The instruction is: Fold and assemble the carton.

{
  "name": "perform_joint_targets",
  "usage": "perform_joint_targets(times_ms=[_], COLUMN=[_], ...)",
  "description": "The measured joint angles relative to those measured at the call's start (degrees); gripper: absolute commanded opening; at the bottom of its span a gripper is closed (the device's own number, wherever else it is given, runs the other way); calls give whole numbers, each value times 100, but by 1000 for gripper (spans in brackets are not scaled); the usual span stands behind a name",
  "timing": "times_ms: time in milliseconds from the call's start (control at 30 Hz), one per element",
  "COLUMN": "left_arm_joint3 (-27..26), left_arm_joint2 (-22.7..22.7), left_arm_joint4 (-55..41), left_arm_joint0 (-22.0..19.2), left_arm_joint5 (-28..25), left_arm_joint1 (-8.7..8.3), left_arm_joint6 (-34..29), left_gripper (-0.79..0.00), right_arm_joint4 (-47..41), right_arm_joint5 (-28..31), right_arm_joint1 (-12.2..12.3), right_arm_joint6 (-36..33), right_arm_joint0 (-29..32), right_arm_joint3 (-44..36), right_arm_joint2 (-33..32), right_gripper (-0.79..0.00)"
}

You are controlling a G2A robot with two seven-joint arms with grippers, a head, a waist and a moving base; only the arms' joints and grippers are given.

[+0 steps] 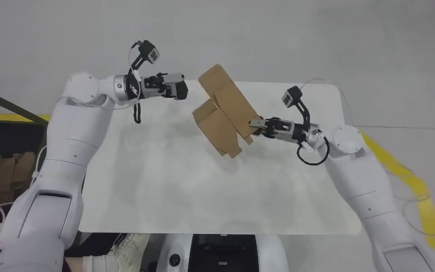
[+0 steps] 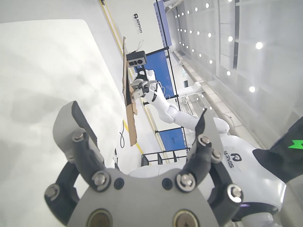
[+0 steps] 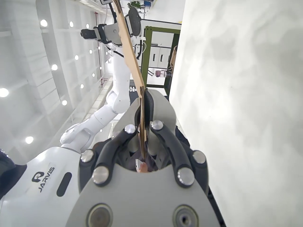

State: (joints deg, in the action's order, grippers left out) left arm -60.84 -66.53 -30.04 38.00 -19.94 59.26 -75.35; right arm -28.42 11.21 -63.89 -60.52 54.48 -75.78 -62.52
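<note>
The flat carton [image 1: 228,109] hangs above the bench [image 1: 170,197], toward 12 o'clock from its middle in the top view. The right jaws are closed on its 4 o'clock edge. The left jaws stand open and hold nothing, near it at 9 o'clock.

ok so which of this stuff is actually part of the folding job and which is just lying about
In the job: carton, held off the table; right gripper, shut on its edge; left gripper, open, apart from it.
Just about: yellow floor line; what look like brown boxes on the floor.
</note>
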Motion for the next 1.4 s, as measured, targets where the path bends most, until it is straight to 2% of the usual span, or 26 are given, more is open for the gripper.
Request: perform_joint_targets(times_ms=[167,700,767,1000,1233,1400], left_arm_joint3=[-464,-454,-486,-843,-901,-1000], left_arm_joint2=[-59,-58,-58,-71,114,359], left_arm_joint4=[528,515,529,684,538,596], left_arm_joint0=[284,283,310,629,778,799], left_arm_joint5=[42,42,52,338,699,804], left_arm_joint1=[-52,-52,-51,-51,25,102], left_arm_joint6=[535,529,572,1312,1751,1957], left_gripper=[0,0,0,0,0,0], right_arm_joint4=[218,143,84,-470,-170,49], right_arm_joint5=[-444,-456,-636,-1507,-2220,-2523], right_arm_joint1=[50,50,39,-6,-9,-20], right_arm_joint6=[314,364,669,1751,2603,3278], right_arm_joint0=[170,232,311,611,857,1061], right_arm_joint3=[-408,-474,-559,-893,-1657,-2154], right_arm_joint2=[-158,-188,-203,-316,-306,-324], right_gripper=[-785,-785,-785,-785,-785,-785])
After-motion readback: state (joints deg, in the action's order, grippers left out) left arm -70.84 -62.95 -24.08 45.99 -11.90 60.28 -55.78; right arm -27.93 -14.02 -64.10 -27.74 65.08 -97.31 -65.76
